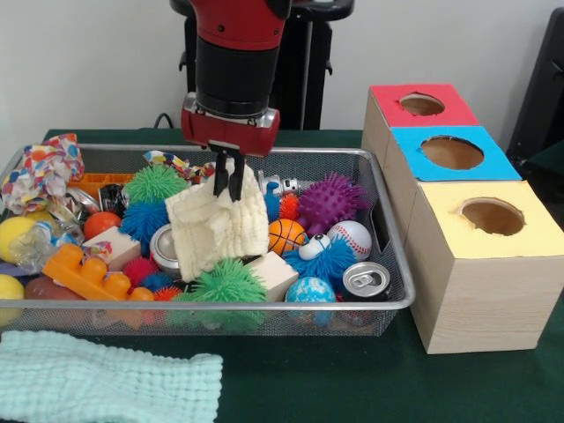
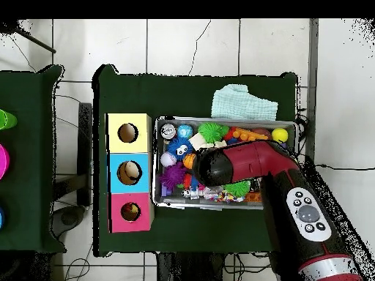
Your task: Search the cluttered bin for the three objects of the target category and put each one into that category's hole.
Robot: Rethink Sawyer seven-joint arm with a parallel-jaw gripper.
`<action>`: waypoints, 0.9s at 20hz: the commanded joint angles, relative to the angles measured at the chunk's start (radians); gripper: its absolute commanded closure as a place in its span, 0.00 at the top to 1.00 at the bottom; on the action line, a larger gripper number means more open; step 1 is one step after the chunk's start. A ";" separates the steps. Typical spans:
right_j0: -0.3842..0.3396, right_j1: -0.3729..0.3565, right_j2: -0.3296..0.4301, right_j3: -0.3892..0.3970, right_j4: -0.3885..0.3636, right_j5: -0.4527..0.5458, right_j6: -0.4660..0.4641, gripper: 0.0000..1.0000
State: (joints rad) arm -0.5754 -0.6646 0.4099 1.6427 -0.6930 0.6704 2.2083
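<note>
Green-covered bench carries everything. End effector is pinched shut on a cream cloth, which rests on the toys in the wire bin. Its trailing hem could snag the green spiky ball below, or slip free.

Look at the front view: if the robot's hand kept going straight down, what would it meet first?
The hand is already shut on the cream cloth. Straight below, that cloth would likely press into the green spiky ball and wooden block, though depth is uncertain.
</note>
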 commanded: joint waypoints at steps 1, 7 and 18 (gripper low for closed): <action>-0.007 0.016 0.018 -0.010 0.020 0.007 -0.072 0.00; -0.005 0.015 0.020 -0.006 0.021 0.007 -0.073 0.00; 0.004 0.022 0.020 -0.023 0.036 0.038 -0.073 1.00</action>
State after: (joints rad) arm -0.5756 -0.6646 0.4099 1.6427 -0.6860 0.6704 2.2083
